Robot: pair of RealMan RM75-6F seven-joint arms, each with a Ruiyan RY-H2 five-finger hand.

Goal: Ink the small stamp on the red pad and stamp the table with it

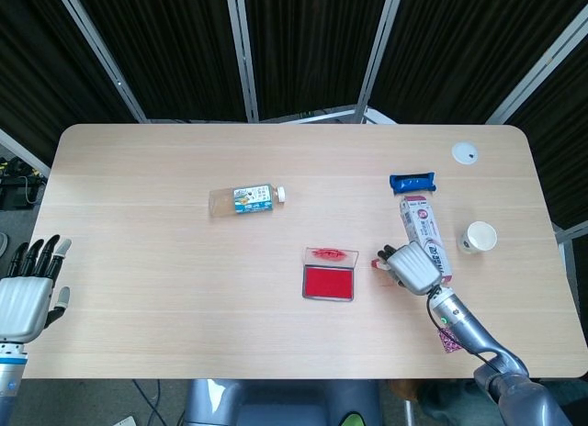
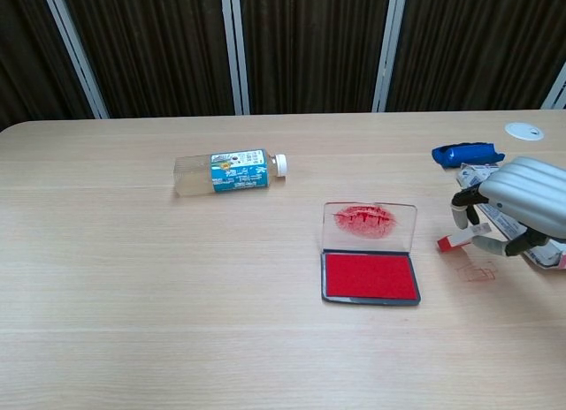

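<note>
Two hands: right hand [image 2: 522, 205] low over the light wooden table [image 2: 133, 277], left hand [image 1: 26, 293] beside the table's left edge.
Right hand: fingers curled around the small white stamp with red base [image 2: 453, 239], which lies tilted, almost sideways, close to the table.
Left hand: fingers straight and apart, nothing held.
Red ink pad in open black case [image 2: 370, 276]: left of the stamp, lid up, red smears on it.
Faint red marks [image 2: 476, 270]: on the table, just below the stamp.
Clear plastic bottle with blue label [image 2: 228, 173]: lying down, well apart.
</note>
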